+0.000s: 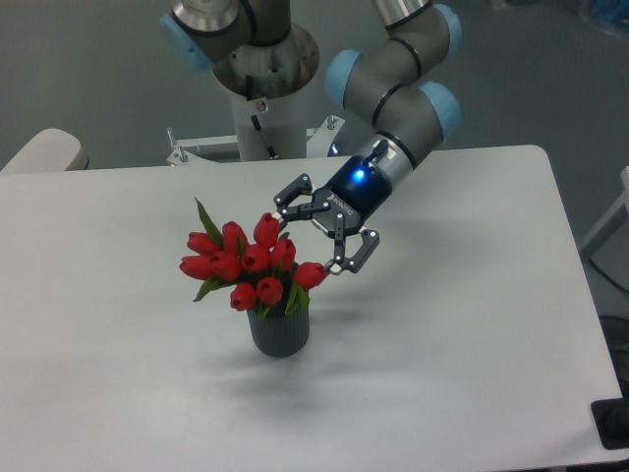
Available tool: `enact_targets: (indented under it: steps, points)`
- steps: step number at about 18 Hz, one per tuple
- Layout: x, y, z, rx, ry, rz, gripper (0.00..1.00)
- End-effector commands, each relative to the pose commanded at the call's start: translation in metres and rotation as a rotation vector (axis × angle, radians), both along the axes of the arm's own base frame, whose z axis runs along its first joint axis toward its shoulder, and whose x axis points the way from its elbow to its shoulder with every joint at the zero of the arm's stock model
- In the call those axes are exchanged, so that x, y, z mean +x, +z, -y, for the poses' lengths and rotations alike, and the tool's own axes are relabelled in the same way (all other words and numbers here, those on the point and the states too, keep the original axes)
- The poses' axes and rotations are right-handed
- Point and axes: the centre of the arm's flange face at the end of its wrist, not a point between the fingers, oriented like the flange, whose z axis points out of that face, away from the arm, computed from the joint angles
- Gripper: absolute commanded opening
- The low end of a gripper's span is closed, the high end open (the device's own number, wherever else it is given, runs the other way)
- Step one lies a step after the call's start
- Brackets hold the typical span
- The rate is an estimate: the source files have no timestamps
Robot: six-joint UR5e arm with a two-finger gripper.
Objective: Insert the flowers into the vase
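Observation:
The flowers (pixel 248 264), a tight bunch of red tulip buds with green leaves, stand with their stems in the vase (pixel 279 330), a small dark grey ribbed cylinder on the white table. The bunch leans a little to the left and spreads wider than the vase's mouth. My gripper (pixel 313 237) hangs open just up and to the right of the bunch, its fingers spread and holding nothing. One fingertip (pixel 340 265) is close to the rightmost bud, and I cannot tell whether they touch.
The robot's base (pixel 263 93) stands behind the table's far edge. A pale rounded object (pixel 41 150) sits off the table's far left corner. A dark item (pixel 611 423) lies beyond the table's near right corner.

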Motion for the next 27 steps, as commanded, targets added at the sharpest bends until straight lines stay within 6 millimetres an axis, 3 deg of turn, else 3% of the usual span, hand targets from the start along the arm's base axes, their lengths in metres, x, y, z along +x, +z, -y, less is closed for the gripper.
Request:
enact_targets:
  steps: [5, 13, 18, 23, 27]
  points:
    - [-0.031, 0.031, 0.033, -0.130, 0.096, -0.132, 1.00]
    - [-0.099, 0.068, 0.086, -0.552, 0.300, -0.343, 1.00]
    - [-0.125, 0.088, 0.109, -0.692, 0.371, -0.435, 1.00]
    - [-0.154, 0.135, 0.138, -0.806, 0.429, -0.480, 1.00]
    - [-0.163, 0.180, 0.157, -0.970, 0.328, -0.494, 1.00]
